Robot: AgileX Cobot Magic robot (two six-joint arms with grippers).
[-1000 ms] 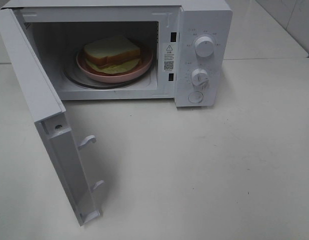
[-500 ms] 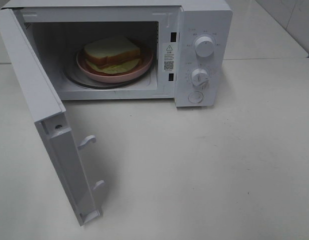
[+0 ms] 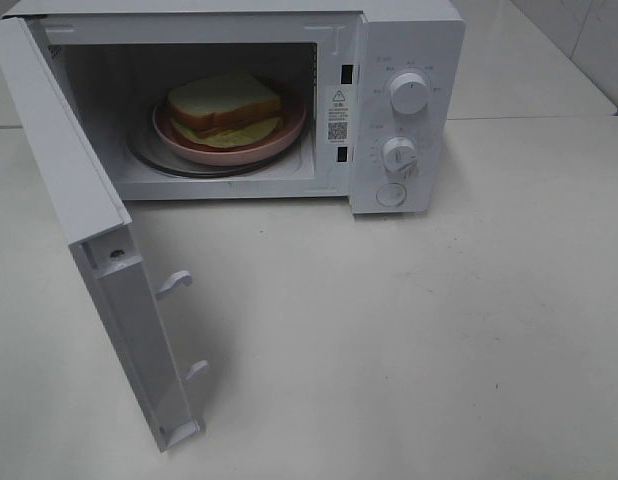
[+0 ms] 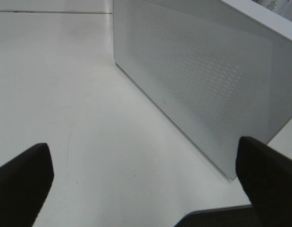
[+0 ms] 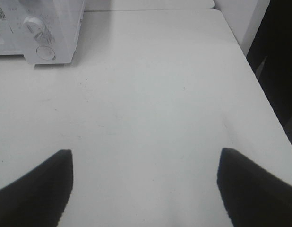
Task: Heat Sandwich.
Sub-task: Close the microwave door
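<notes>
**White microwave open – sandwich seated inside**

White bread and pale green lettuce are seen within the cavity of the microwave [image 3: 409, 40]; the sandwich [image 3: 225, 103] is laid on a round pink plate [image 3: 285, 137], and the plate is carried on the glass turntable [image 3: 147, 160]. The door [image 3: 59, 150] is swung wide on the left, its two latch hooks sticking out to the right. On the control panel an upper knob [image 3: 409, 92], a lower knob [image 3: 400, 153] and a round button [image 3: 391, 194] are stacked one under another.

Neither arm is caught by the high camera. The left gripper [image 4: 143, 161] is shown by its wrist camera with the jaws spread wide and nothing between them – only bare tabletop and the perforated outer face of the door beyond; the right gripper [image 5: 146, 165] is likewise parted and empty, held over the table well apart from the microwave, whose lower knob is glimpsed at a far corner.
</notes>
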